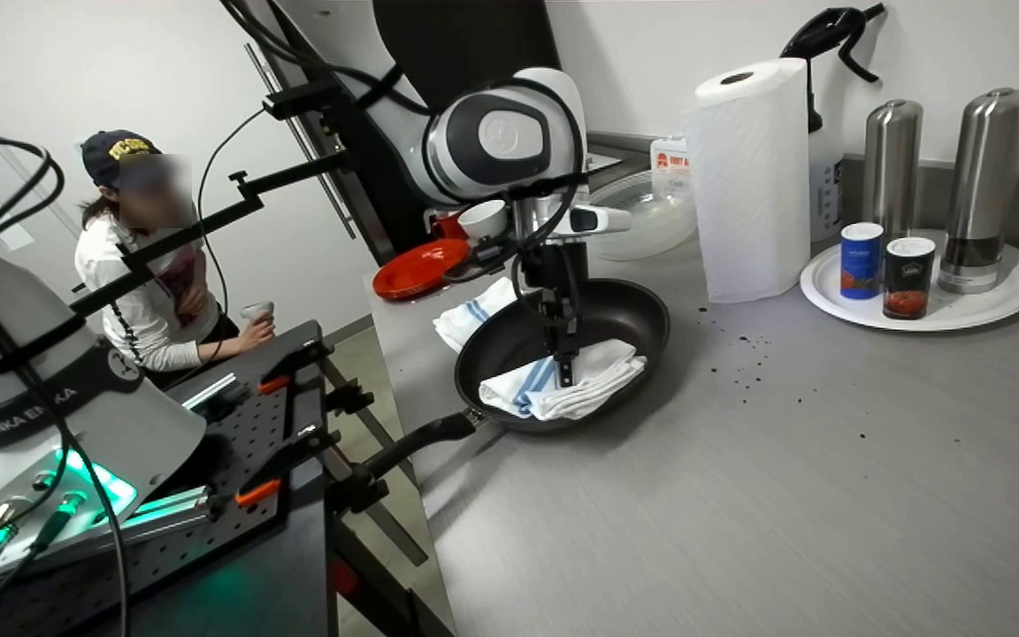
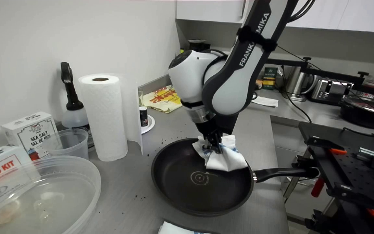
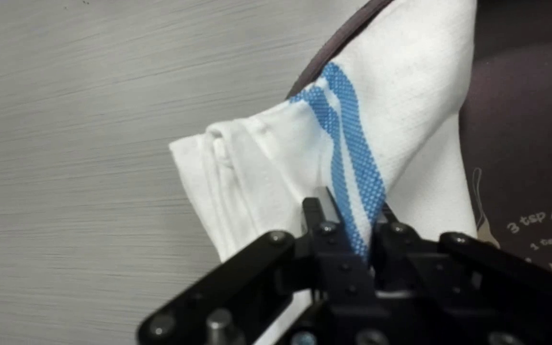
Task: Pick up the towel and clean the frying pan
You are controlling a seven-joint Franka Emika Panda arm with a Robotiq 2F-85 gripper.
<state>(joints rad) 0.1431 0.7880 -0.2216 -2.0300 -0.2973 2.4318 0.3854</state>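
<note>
In an exterior view, mid-frame, our towel sits in the frying pan. In an exterior view it's at the pan's upper right; we'd sweep lower left. Wrist view, bottom centre: fingers nearly together, pinching the towel; some hangs outside the pan, so we'd nudge inward first.

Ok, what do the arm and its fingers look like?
A rounded white and black arm, with FRANKA EMIKA lettering partly covered by a black strap; black cables run along it. The fingers are black and jointed, with round bolt heads.
</note>
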